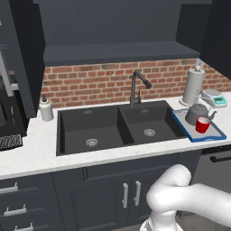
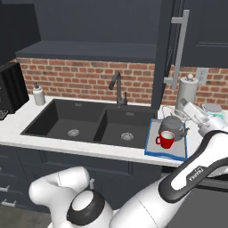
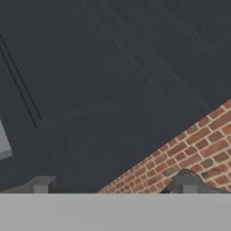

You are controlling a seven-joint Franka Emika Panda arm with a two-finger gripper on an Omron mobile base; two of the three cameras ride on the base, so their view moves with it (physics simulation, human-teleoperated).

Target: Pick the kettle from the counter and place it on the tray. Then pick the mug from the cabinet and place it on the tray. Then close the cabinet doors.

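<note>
Hand view: two dark finger tips [image 3: 43, 184] stand far apart at the bottom, so the pincer [image 3: 115, 186] is wide open with nothing between them; a navy panel of the cabinet [image 3: 103, 67] looms close ahead, with the brick wall [image 3: 189, 153] slanting in below it.
Left base view: the kettle [image 1: 196, 113] sits on the tray [image 1: 212, 136], and the mug [image 1: 202, 125] stands just in front of it, also on the tray.
Tray: it lies on the counter [image 1: 40, 149] at the right edge of the black sink [image 1: 117, 128], with the paper-towel roll [image 1: 193, 86] and the small scale [image 1: 214, 97] behind it.
Right base view: the white arm [image 2: 196, 173] curves up from the lower left and reaches right, beside the tray; its hand end points up toward the wall.
Cabinet door: one navy door [image 2: 171, 49] stands swung out edge-on above the tray, its silver bar handle [image 2: 179, 49] facing the camera.
Faucet: it rises behind the sink's centre [image 1: 137, 85].
Soap bottle: it stands on the counter, left of the sink [image 1: 46, 109].
</note>
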